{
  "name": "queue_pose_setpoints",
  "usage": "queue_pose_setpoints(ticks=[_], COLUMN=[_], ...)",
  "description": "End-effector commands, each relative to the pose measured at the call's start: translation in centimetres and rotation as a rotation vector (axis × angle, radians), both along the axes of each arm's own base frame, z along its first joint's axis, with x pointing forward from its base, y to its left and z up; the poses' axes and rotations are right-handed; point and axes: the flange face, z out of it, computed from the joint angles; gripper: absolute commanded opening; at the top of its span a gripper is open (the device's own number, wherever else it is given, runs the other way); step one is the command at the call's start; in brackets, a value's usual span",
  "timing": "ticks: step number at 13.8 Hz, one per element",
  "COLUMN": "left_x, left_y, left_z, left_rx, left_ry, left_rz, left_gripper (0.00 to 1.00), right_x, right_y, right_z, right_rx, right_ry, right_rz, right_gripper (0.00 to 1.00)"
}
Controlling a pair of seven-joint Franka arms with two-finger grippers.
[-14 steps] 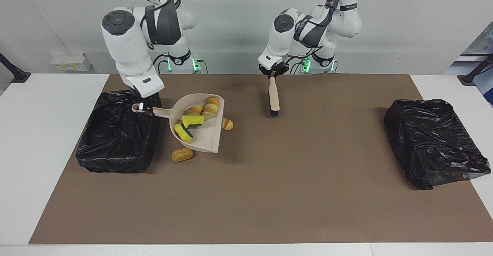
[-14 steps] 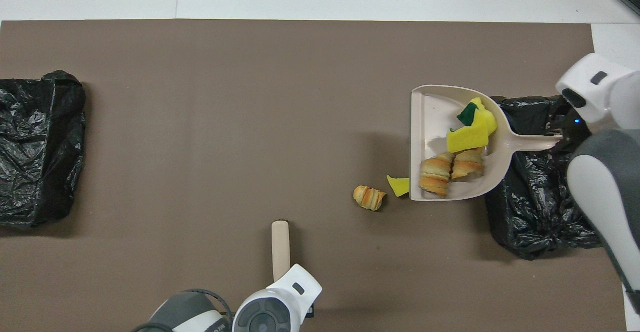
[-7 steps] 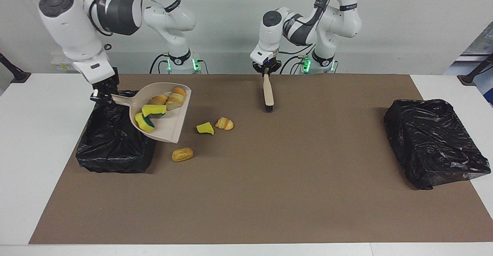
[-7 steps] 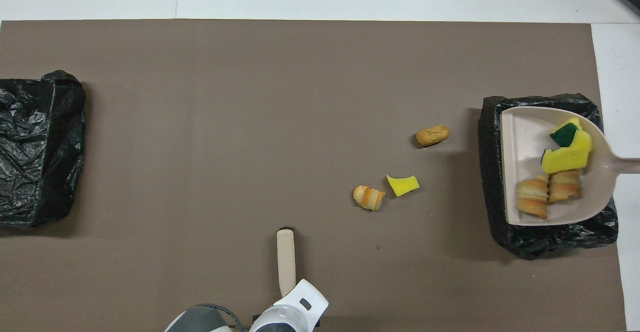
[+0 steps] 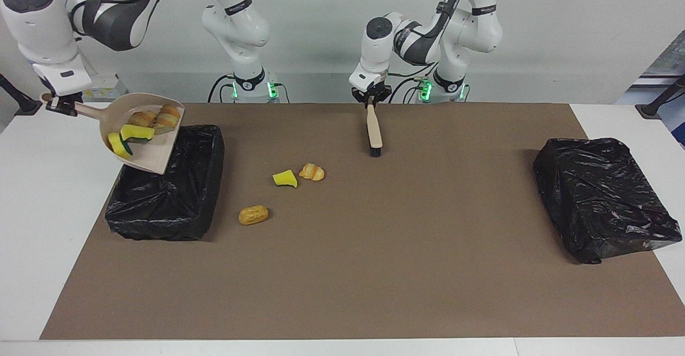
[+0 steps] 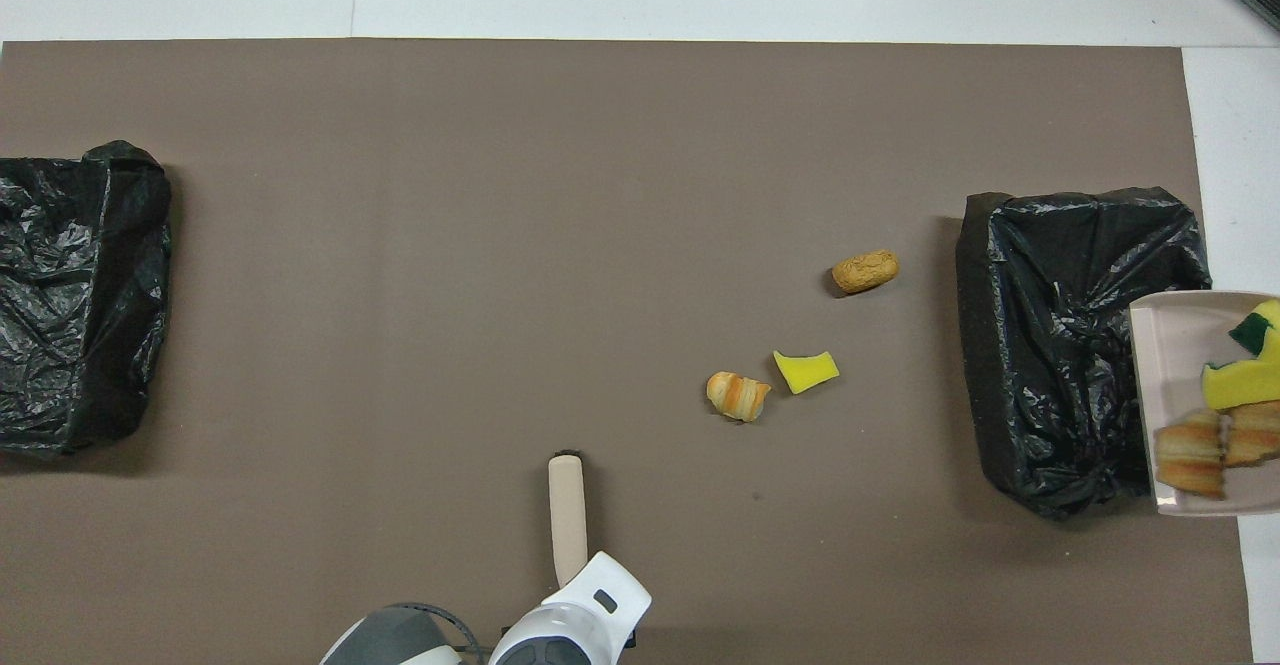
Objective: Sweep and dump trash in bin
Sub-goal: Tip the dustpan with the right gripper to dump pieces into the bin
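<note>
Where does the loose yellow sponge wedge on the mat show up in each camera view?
Facing view: yellow sponge wedge mid-mat, beside the golden-brown striped croissant bit.
Overhead view: same wedge, beside that croissant bit.
Shared landmark: the croissant bit.

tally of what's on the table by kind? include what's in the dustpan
Bread bits: 3 (2 in the dustpan, 1 on the mat)
Peanut: 1 (on the mat)
Sponge pieces: 3 (2 in dustpan, 1 on mat)
Bins: 2
Dustpan: 1
Brush: 1
Total: 11
</note>
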Motion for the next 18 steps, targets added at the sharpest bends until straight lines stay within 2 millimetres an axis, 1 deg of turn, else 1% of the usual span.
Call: queue_pose_setpoints(ticks=[1, 3, 4, 6, 7, 8, 9, 10, 11, 13, 14, 15, 16, 17, 18], left_x=[1.8, 1.8, 2.0, 2.1, 3.0, 4.3, 5.7, 6.8, 8.3, 10.7, 12.7, 14.5, 16.2, 17.9, 19.7], left_y=[1.1, 1.3, 1.4, 1.4, 1.7, 2.0, 1.7, 1.4, 1.6, 1.8, 2.8, 3.9, 4.6, 5.8, 7.0], left_z=[-0.9, -1.0, -1.1, -1.0, -0.9, -0.8, -0.2, 0.7, 2.0, 4.3, 5.6, 6.5, 8.1, 9.3, 10.9], left_rx=[-0.011, -0.014, -0.015, -0.027, -0.03, -0.022, -0.021, -0.03, -0.045, -0.076, -0.088, -0.085, -0.084, -0.088, -0.102], left_ry=[0.02, 0.03, 0.035, 0.035, 0.039, 0.063, 0.087, 0.093, 0.086, 0.037, 0.006, -0.03, -0.076, -0.108, -0.141], left_rz=[-0.014, -0.042, -0.05, -0.108, -0.099, -0.075, -0.073, -0.091, -0.091, -0.111, -0.107, -0.127, -0.168, -0.18, -0.205], left_gripper=[0.2, 0.33, 0.51, 1.0, 1.0, 1.0, 1.0, 1.0, 1.0, 1.0, 1.0, 1.0, 1.0, 1.0, 1.0], right_x=[0.1, 1.0, 1.3, 1.7, 2.0, 2.2, 2.4, 2.4, 2.5, 3.0, 3.6, 4.0, 4.4, 4.6, 4.8], right_y=[1.8, 3.8, 4.8, 6.9, 7.9, 8.2, 8.2, 8.2, 7.7, 7.1, 7.1, 7.1, 7.1, 7.4, 7.8], right_z=[-0.7, -0.8, -0.8, -1.0, -0.9, -0.7, -0.8, -0.8, -0.4, 1.4, 2.5, 3.2, 3.4, 3.6, 3.9], right_rx=[-0.11, -0.144, -0.148, -0.149, -0.151, -0.152, -0.149, -0.148, -0.161, -0.195, -0.218, -0.222, -0.214, -0.206, -0.205], right_ry=[-0.022, -0.04, -0.033, -0.015, -0.013, -0.015, -0.005, 0.015, 0.049, 0.088, 0.112, 0.13, 0.144, 0.149, 0.14], right_rz=[-0.017, -0.006, 0.009, 0.023, 0.04, 0.047, 0.058, 0.085, 0.134, 0.216, 0.292, 0.338, 0.363, 0.385, 0.39], right_gripper=[0.0, 0.0, 0.0, 0.0, 0.0, 0.0, 0.0, 0.0, 0.0, 0.0, 0.0, 0.0, 0.0, 0.0, 0.0])
